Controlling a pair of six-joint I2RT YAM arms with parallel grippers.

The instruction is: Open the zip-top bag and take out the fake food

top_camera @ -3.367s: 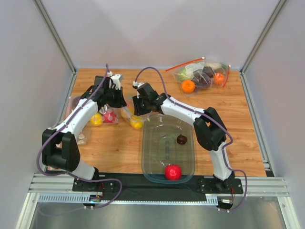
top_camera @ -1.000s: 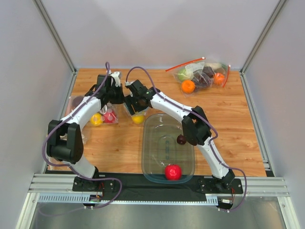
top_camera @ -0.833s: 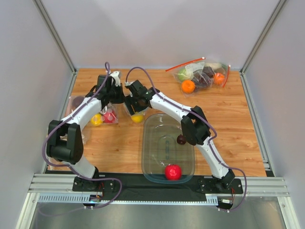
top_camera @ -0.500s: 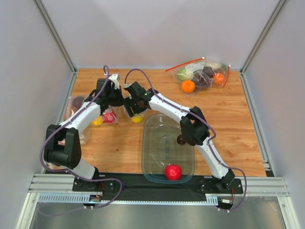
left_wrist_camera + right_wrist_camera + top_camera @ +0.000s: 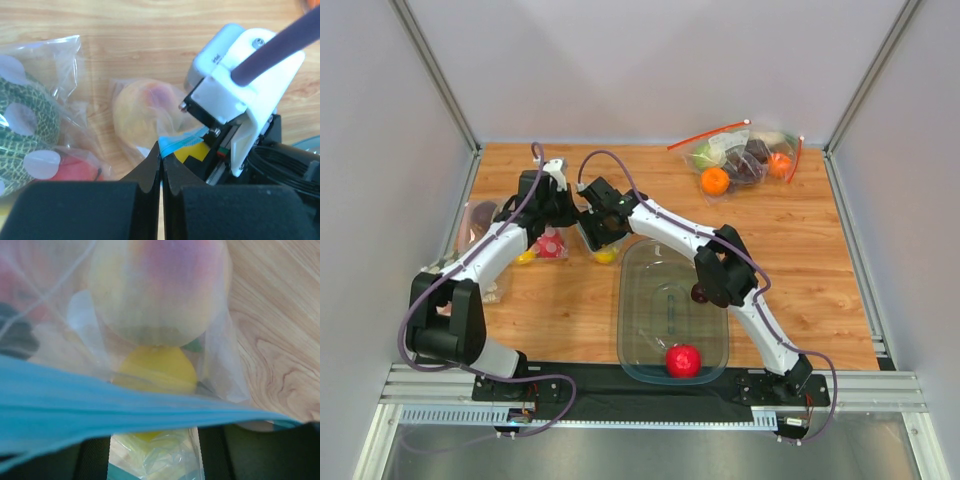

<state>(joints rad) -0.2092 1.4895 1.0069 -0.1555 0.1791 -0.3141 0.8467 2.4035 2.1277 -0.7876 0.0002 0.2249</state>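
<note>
The zip-top bag (image 5: 590,238) lies on the table with its light-blue zip strip (image 5: 100,400) spread across the right wrist view. My left gripper (image 5: 161,159) is shut on that strip (image 5: 181,142) at the bag's mouth. My right gripper (image 5: 601,232) reaches into the mouth; its fingers (image 5: 94,460) stand either side of crumpled plastic, and the strip hides the fingertips. Just ahead of them sits the yellow lemon (image 5: 155,371), with the peach (image 5: 160,285) behind it. Whether the jaws touch the lemon I cannot tell. The red apple (image 5: 683,360) and dark plum (image 5: 701,292) lie in the clear bin (image 5: 626,330).
A larger bag with red strips (image 5: 745,155) holds mixed fruit at the back right, a bright orange (image 5: 715,181) inside it. Another clear bag (image 5: 30,120) with a green melon and red and yellow pieces lies left of the zip-top bag. Grey walls enclose the table.
My right gripper has moved a little left and deeper into the bag's mouth, and its jaws have widened. The left gripper has shifted slightly, still holding the strip.
</note>
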